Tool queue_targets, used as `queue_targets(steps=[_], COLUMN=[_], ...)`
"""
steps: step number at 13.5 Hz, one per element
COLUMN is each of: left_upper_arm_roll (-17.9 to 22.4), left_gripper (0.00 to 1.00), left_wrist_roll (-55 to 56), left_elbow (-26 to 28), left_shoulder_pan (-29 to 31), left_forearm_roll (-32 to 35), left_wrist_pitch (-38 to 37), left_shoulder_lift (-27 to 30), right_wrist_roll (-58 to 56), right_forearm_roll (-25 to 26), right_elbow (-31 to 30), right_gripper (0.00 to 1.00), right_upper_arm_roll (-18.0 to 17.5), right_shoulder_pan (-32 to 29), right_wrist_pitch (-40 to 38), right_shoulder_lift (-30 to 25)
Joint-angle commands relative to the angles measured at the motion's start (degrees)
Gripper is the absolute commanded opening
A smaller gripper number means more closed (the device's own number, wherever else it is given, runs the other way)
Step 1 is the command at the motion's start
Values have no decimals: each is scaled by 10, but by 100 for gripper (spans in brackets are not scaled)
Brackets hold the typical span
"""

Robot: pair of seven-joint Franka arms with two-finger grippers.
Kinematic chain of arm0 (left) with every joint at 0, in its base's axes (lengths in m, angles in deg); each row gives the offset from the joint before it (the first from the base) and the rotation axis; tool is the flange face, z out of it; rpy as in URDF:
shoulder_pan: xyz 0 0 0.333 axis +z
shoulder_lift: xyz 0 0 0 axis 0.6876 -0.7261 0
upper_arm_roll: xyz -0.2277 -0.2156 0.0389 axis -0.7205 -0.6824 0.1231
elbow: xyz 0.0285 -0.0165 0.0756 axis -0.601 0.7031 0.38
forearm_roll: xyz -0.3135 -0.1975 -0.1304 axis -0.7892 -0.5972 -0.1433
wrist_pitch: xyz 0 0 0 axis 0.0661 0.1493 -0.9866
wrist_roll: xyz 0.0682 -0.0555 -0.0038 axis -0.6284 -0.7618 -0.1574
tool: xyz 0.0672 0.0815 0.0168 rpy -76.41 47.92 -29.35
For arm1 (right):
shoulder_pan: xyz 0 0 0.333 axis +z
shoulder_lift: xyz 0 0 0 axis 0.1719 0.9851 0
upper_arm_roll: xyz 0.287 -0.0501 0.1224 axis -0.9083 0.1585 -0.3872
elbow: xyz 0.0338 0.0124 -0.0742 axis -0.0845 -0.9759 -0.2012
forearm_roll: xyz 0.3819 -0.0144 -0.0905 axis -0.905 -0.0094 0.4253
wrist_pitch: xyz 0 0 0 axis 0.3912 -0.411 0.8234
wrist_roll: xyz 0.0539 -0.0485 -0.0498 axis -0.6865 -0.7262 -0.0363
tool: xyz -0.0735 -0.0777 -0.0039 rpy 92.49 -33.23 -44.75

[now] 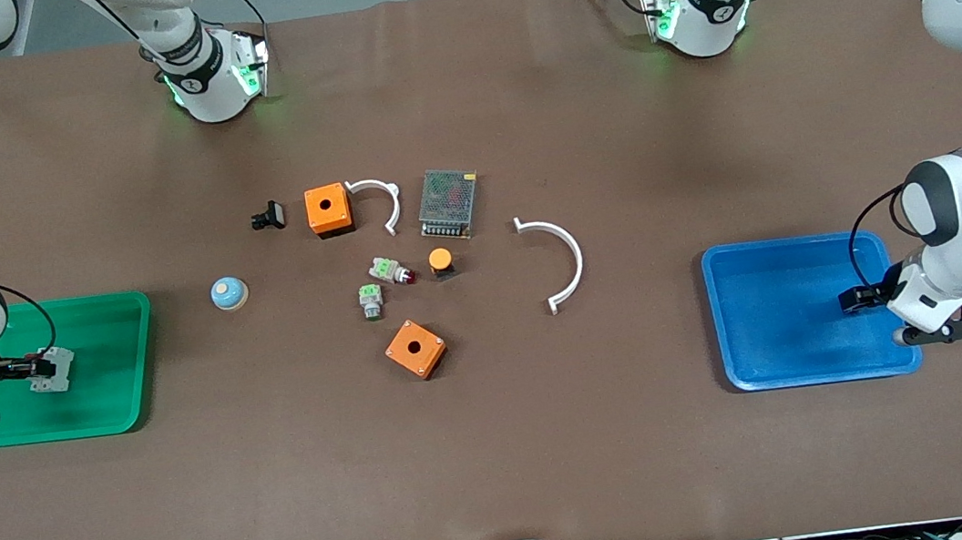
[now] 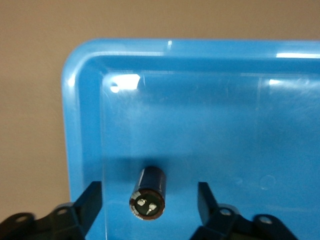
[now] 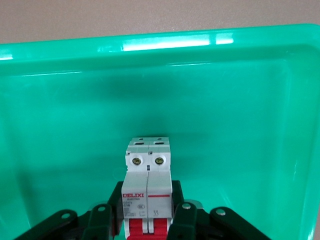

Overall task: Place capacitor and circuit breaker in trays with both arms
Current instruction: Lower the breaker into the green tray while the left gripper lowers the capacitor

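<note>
A wide brown table (image 1: 503, 451) fills the room, with a green tray (image 1: 109, 416) at the right arm's end and a blue tray (image 1: 786, 361) at the left arm's end. Spare parts sit in the middle, well apart from both trays.

The left gripper (image 2: 150, 200) is low over the blue tray. Its fingers are spread wide. The capacitor (image 2: 148, 194) lies between them on the tray floor and touches neither finger. It lies on its side, and its long way points straight out from the gripper. It looks let go, so this arm can likely just lift up.

The right gripper (image 3: 149, 212) is low over the green tray. Its fingers squeeze the circuit breaker (image 3: 148, 187) at the end with the red levers. The long way of the breaker also points out from the gripper. I cannot tell if it touches the tray floor yet. Opening the fingers looks like the next move. Both trays have plenty of room.
</note>
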Motion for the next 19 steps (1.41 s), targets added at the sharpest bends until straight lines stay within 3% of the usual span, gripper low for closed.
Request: queue_targets(steps=[1, 2, 3, 4, 6, 9, 14, 17, 19], left_upper_arm_roll=[-5, -6, -10, -17, -29, -48, -69, -76, -55], left_gripper=[100, 100, 100, 100, 100, 100, 100, 100, 100], left_wrist_roll=[7, 7, 7, 5, 5, 6, 2, 3, 0], left_elbow=[-8, -14, -22, -37, -80, -123, -122, -119, -105], left_shoulder_pan=[-4, -4, -5, -6, -6, -5, -3, -6, -42], left_forearm_roll=[2, 3, 4, 5, 9, 9, 1, 0, -13], left_wrist_pitch=[-21, -26, -33, -56, -117, -204, -299, -351, -383], left_shoulder_lift=[49, 63, 77, 92, 110, 149, 236, 277, 310], right_wrist_roll=[-8, -8, -8, -12, -13, 1, 75, 108, 118], right_forearm_roll=[3, 3, 3, 3, 3, 2, 1, -21, -27], right_elbow=[13, 13, 13, 13, 13, 11, -62, -91, -94], right_gripper=[30, 50, 81, 100, 100, 99, 100, 100, 100], right_upper_arm_roll=[-12, -12, -12, -12, -14, -17, -17, -17, -17], right_shoulder_pan=[-13, -12, -12, -11, -6, 28, 100, 132, 151], right_wrist_pitch=[-4, -6, -7, -11, -42, -145, -183, -188, -209], right_shoulder_lift=[5, 4, 4, 2, -19, -103, -226, -263, -287])
